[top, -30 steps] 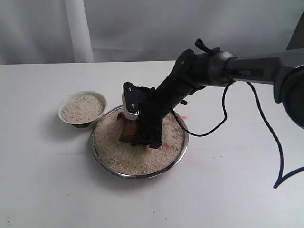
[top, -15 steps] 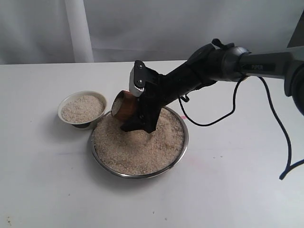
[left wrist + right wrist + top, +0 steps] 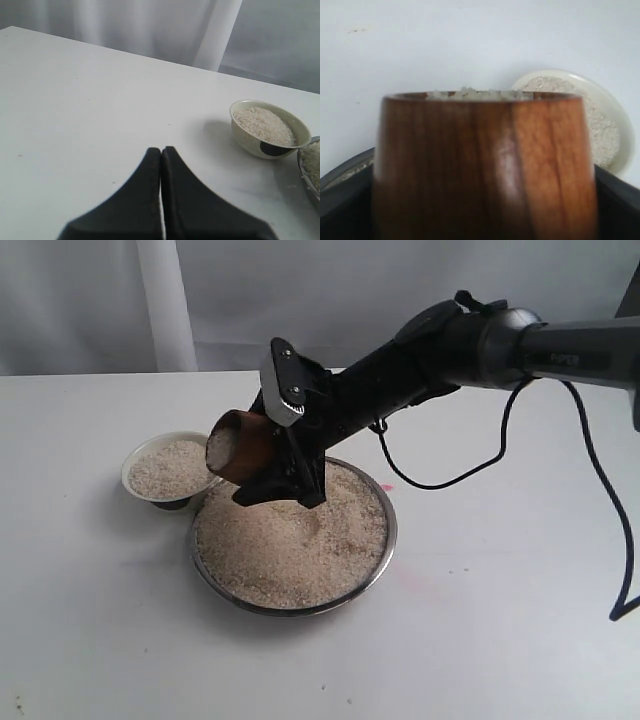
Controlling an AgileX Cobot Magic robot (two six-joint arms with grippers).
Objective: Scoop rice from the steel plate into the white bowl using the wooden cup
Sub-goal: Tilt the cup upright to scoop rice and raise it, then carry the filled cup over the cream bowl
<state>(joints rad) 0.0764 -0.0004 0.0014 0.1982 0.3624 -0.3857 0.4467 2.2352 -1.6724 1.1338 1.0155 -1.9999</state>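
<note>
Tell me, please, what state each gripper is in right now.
Left gripper: closed, empty.
Right gripper: closed on the wooden cup, which holds rice.

One steel plate [image 3: 300, 610], one white bowl [image 3: 138, 490], one wooden cup [image 3: 250, 447], two claws [image 3: 160, 152] [image 3: 262, 465]

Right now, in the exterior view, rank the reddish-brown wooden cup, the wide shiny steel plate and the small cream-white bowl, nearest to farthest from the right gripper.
1. Reddish-brown wooden cup: clamped in the right gripper, tipped on its side.
2. Wide shiny steel plate: directly beneath the gripper.
3. Small cream-white bowl: off to the left, beyond the cup's mouth.
</note>
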